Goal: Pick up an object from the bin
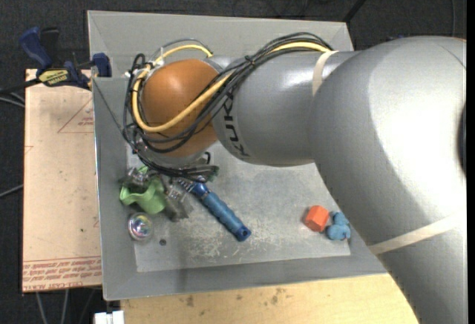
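Note:
My gripper reaches down at the bin's left side, just below the orange wrist cover, among a small cluster of things. A green curved plastic piece lies against its left side. A blue cylindrical tool slants away from its right side toward the bin's middle. A small shiny silver ball rests just below and to the left of the green piece.
An orange block and a light blue lumpy piece lie together at the bin's lower right. The big grey arm covers the bin's upper and right parts.

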`<control>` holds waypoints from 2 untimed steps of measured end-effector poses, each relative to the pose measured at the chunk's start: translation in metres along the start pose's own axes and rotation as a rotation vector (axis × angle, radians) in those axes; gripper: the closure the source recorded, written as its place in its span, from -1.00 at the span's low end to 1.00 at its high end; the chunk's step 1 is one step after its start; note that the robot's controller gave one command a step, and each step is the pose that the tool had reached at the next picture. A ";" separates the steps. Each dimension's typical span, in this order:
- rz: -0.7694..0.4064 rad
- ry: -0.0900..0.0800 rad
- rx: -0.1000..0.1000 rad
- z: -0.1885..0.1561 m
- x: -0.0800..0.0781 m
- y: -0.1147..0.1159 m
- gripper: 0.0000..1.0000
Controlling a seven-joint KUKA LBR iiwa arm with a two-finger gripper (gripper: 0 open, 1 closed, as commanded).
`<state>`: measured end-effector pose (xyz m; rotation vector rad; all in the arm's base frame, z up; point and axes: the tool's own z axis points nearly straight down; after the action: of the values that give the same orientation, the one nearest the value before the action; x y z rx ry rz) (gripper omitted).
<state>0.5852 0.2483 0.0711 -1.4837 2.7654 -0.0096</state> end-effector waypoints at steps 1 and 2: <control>0.005 -0.001 0.002 -0.001 0.000 -0.002 -1.00; 0.004 -0.003 -0.001 0.000 -0.001 0.000 1.00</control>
<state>0.5855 0.2488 0.0710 -1.4776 2.7666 -0.0061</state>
